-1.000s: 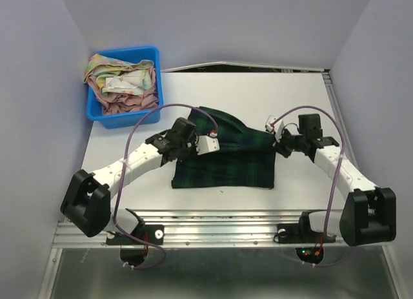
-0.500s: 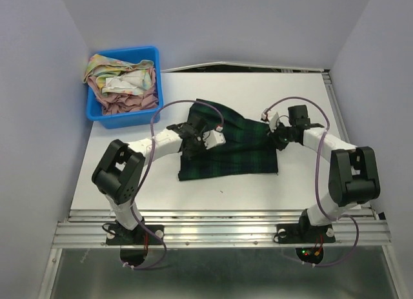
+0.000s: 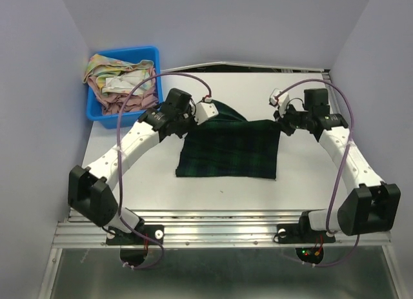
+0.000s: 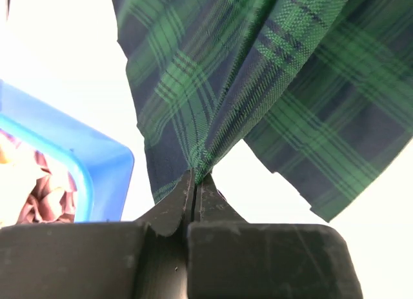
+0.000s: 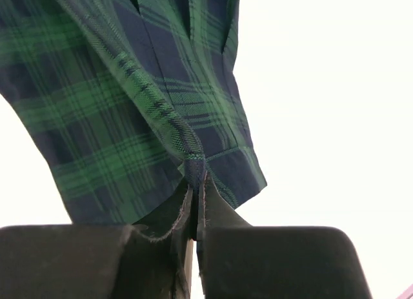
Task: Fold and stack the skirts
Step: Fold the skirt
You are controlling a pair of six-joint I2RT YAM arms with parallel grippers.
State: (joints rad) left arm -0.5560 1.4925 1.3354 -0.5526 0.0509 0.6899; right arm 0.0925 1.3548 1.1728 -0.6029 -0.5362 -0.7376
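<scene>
The dark green-navy plaid skirt (image 3: 229, 150) hangs in a fold between both grippers, held up over the white table. My left gripper (image 3: 195, 120) is shut on the skirt's left side; the left wrist view shows the cloth (image 4: 213, 86) pinched between the closed fingertips (image 4: 195, 183). My right gripper (image 3: 282, 120) is shut on the skirt's right side; the right wrist view shows the plaid cloth (image 5: 129, 99) held in its closed fingertips (image 5: 197, 183). The pale yellow floral skirt (image 3: 106, 65) lies crumpled in the blue bin (image 3: 155, 53).
The blue plastic bin stands at the table's far left with several other crumpled cloths (image 3: 126, 95) in it; its corner shows in the left wrist view (image 4: 84, 157). Grey walls close in the table on left, back and right.
Both grippers have moved away from me and up, carrying the skirt by its sides. The fold between them is now pulled straighter and the cloth hangs higher and more rectangular.
</scene>
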